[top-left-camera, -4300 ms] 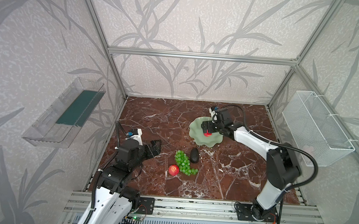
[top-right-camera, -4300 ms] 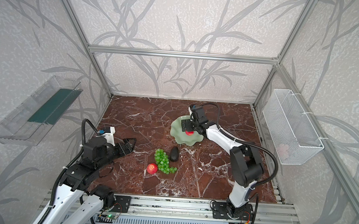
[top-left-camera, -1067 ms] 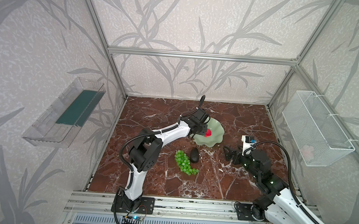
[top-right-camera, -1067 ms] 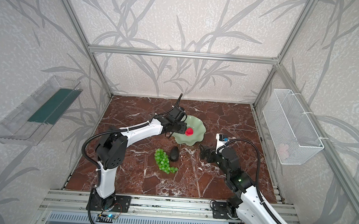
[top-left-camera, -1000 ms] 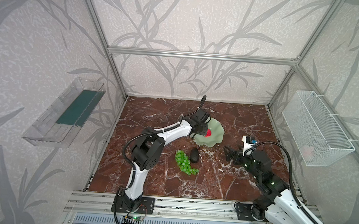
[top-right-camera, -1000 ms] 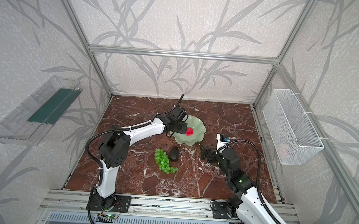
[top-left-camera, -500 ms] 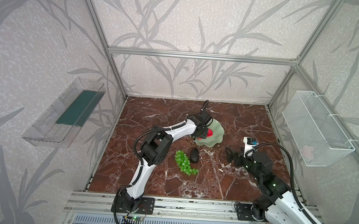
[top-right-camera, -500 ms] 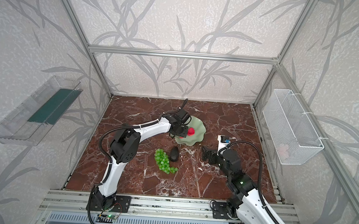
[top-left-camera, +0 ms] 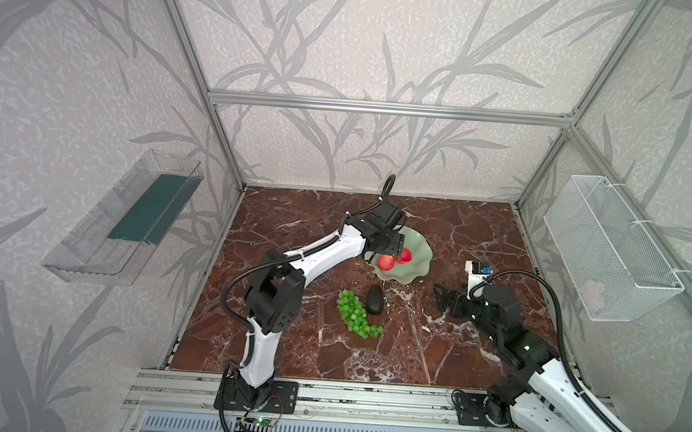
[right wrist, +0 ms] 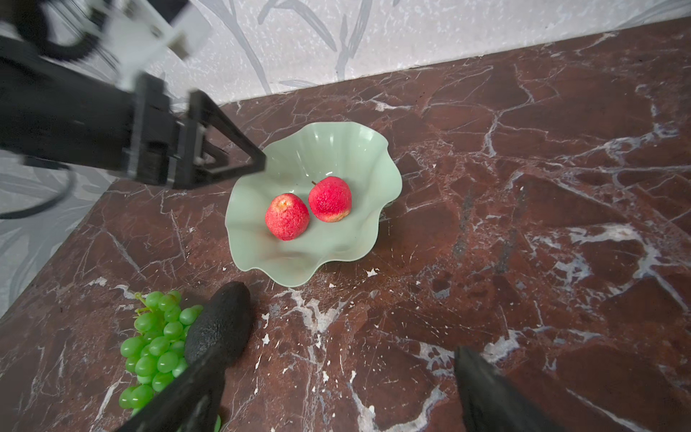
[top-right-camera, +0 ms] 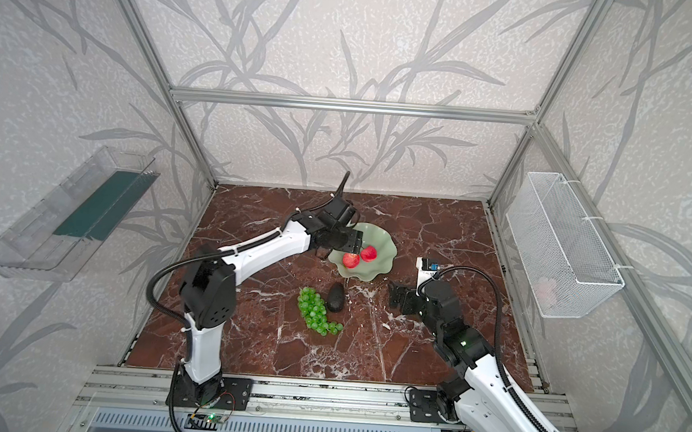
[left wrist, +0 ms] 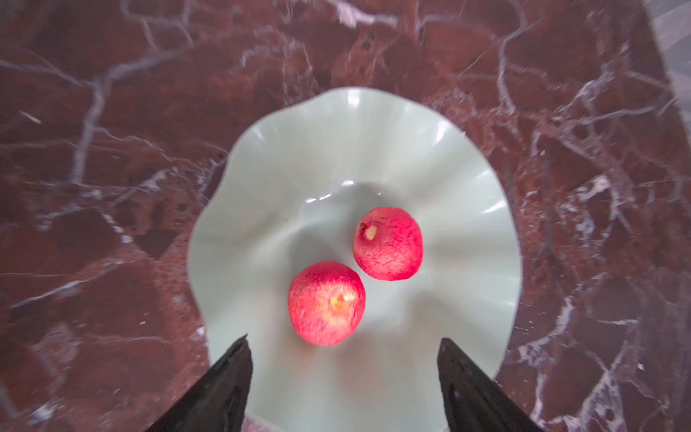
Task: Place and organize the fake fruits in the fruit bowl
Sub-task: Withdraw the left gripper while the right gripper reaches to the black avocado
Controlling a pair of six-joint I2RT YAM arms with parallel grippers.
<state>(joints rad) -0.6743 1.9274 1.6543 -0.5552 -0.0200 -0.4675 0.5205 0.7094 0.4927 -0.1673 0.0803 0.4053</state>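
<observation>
The pale green fruit bowl (top-left-camera: 421, 247) (top-right-camera: 384, 244) sits at the middle back of the marble floor. Two red apples (left wrist: 326, 303) (left wrist: 388, 244) lie side by side in it, free of any grip. My left gripper (top-left-camera: 392, 245) (left wrist: 344, 351) hangs open above the middle of the bowl, its fingers (left wrist: 224, 377) apart over the two apples (right wrist: 287, 217). The green grapes (top-left-camera: 356, 313) (right wrist: 153, 336) and the dark avocado (top-left-camera: 375, 300) (right wrist: 220, 325) lie together on the floor in front of the bowl. My right gripper (top-left-camera: 440, 301) (right wrist: 336, 370) is open and empty, low to the right of the avocado.
A white wire basket (top-left-camera: 609, 248) hangs on the right wall. A clear plastic tray (top-left-camera: 127, 218) hangs on the left wall. Aluminium frame posts stand at the back corners.
My left gripper has opened and let go of the second apple, which now rests in the bowl beside the first. The right arm has barely shifted.
</observation>
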